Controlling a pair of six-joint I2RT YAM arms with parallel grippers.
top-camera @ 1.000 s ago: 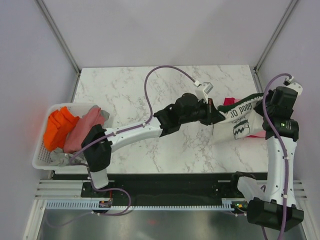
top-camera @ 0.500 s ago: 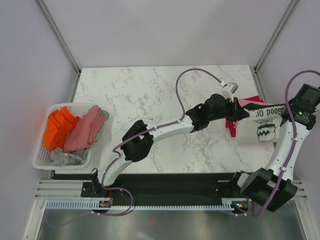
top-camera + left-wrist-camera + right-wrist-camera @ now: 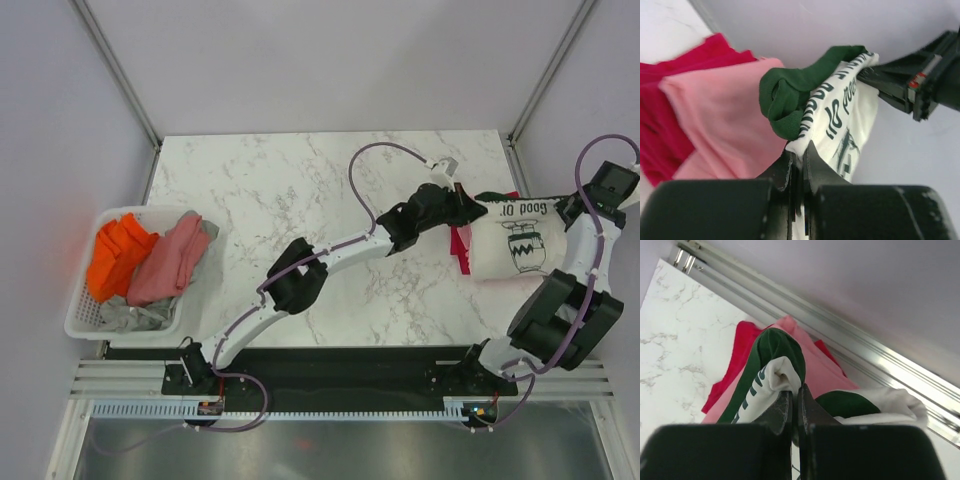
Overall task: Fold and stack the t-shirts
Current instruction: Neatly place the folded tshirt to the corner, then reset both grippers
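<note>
**Folded cream cloth t-shirt [image 3: 520, 240] with dark green sleeves, held at three o'clock on the marble-patterned table [image 3: 280, 200].**

The left gripper [image 3: 797, 155] and right gripper [image 3: 795, 390] each pinch a limp corner. An uneven release could let the soft fold slump open, or drag the smooth pink t-shirt [image 3: 725, 120] and crimson t-shirt [image 3: 670, 85] beneath askew.

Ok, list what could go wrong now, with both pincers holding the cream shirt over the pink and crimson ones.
1. The left pincer and right pincer each pinch only a thin edge of the cream shirt; it may slip free.
2. The green sleeve is bunched at the fold and could get trapped inside crooked.
3. Dragging the cream shirt could rumple the pink shirt and crimson shirt beneath, close to the right edge of the table.
</note>
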